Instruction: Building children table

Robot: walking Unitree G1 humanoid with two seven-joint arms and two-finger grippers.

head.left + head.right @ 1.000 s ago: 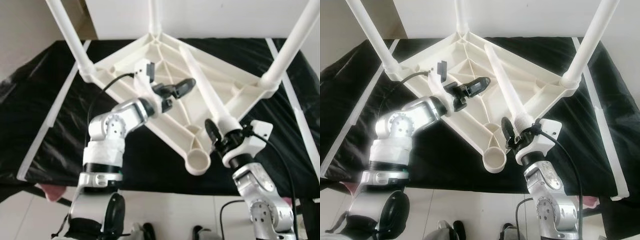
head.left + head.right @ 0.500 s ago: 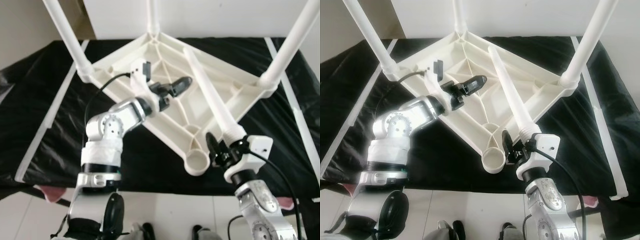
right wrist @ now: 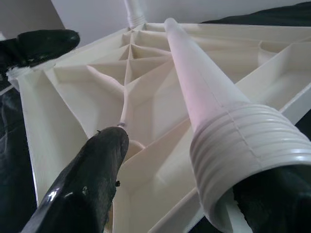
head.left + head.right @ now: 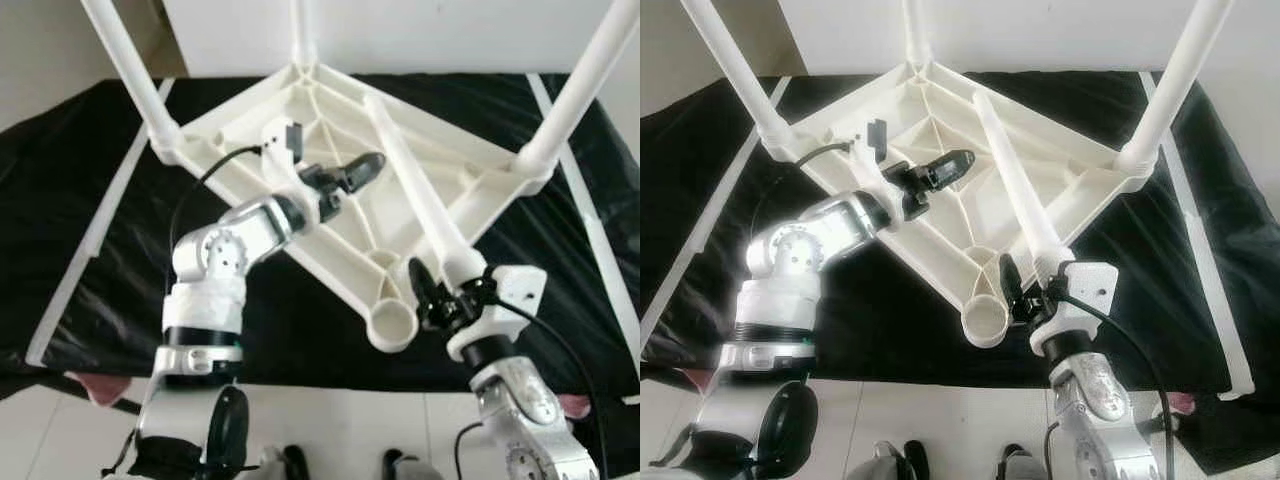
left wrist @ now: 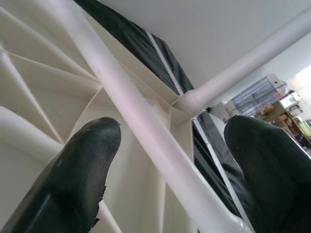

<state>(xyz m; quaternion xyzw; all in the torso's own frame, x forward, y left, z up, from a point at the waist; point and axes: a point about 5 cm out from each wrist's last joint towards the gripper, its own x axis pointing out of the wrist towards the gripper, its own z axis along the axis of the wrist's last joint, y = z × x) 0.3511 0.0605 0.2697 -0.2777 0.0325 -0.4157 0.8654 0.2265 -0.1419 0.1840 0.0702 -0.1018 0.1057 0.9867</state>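
Note:
A white children's table (image 4: 470, 175) lies upside down on a black sheet, with three legs (image 4: 575, 95) standing up from its corners. The near corner has an empty round socket (image 4: 392, 325). A loose white leg (image 4: 410, 180) lies across the ribbed underside, its threaded end (image 3: 248, 155) overhanging the near rim. My right gripper (image 4: 445, 287) is at that end with fingers apart. The end rests against one finger, and the other finger (image 3: 92, 179) stands clear of it. My left gripper (image 4: 352, 175) hovers open over the underside, its fingers (image 5: 73, 174) framing the leg beyond.
The black sheet (image 4: 90, 230) covers the work surface, with white strips (image 4: 100, 225) along its left and right sides. A white wall stands behind the table. Pale floor (image 4: 330, 420) runs along the near edge, and a pink object (image 4: 95, 385) sticks out under the sheet at left.
My right gripper has drawn the loose leg's threaded end back toward the near edge, closer to the empty socket. The left gripper has barely shifted.

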